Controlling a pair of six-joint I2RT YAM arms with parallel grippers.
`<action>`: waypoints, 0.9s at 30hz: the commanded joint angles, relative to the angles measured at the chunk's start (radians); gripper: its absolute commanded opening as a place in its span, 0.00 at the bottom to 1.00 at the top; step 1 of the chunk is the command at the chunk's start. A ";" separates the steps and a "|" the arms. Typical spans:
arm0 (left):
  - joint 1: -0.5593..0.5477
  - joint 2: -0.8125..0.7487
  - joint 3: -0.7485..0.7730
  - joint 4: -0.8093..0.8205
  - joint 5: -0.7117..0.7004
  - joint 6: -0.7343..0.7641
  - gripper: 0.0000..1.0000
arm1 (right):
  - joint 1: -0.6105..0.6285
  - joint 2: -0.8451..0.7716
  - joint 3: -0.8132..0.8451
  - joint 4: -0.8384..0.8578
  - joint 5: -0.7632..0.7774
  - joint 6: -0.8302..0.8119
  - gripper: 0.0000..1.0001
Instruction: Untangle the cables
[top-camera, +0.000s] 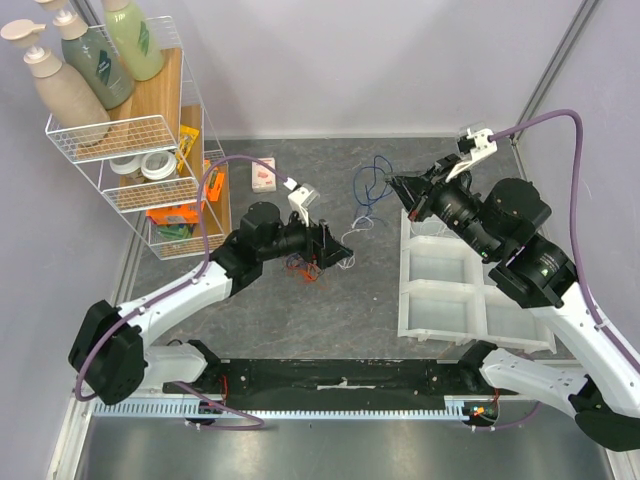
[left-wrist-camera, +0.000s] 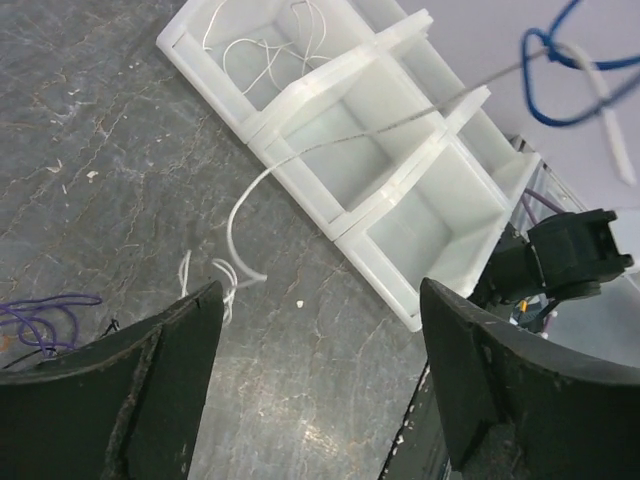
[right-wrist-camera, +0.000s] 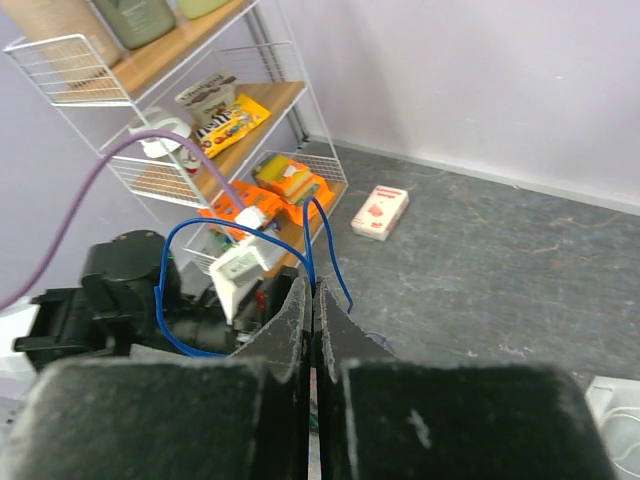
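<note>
Currently your right pincer (right-wrist-camera: 312, 300) is clamped flat on the dark blue cable (right-wrist-camera: 309, 245), its loops held off the desk (top-camera: 300, 330) toward 12 o'clock of centre in the top view. Your left pincer (left-wrist-camera: 322, 292) is spread wide and holds nothing. It sits low at the centre, by the orange-red cable (top-camera: 300, 268).

The white cable (left-wrist-camera: 232, 225) lies ahead of it and runs up to the blue cable. The purple cable (left-wrist-camera: 45, 310) is at 8 o'clock in the left wrist view.

Step in hand, as I judge it: drawing blue clear of the rest. A pale strand appears to hang with the blue loop.
- Lift slowly toward 1 o'clock and watch for white rising.
- If it drags, pin that single strand with the left pincer, then part them gently.
- Avoid jerks; thin wire probably knots tighter.
</note>
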 joint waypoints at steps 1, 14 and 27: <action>0.001 0.049 0.040 0.018 -0.012 0.073 0.82 | 0.004 -0.009 0.006 0.076 -0.061 0.042 0.00; 0.004 0.131 0.084 -0.068 -0.088 0.043 0.17 | 0.004 -0.060 0.027 0.073 -0.128 0.088 0.00; 0.019 -0.013 0.024 -0.134 -0.433 0.000 0.02 | 0.004 -0.083 0.156 -0.231 0.309 -0.084 0.00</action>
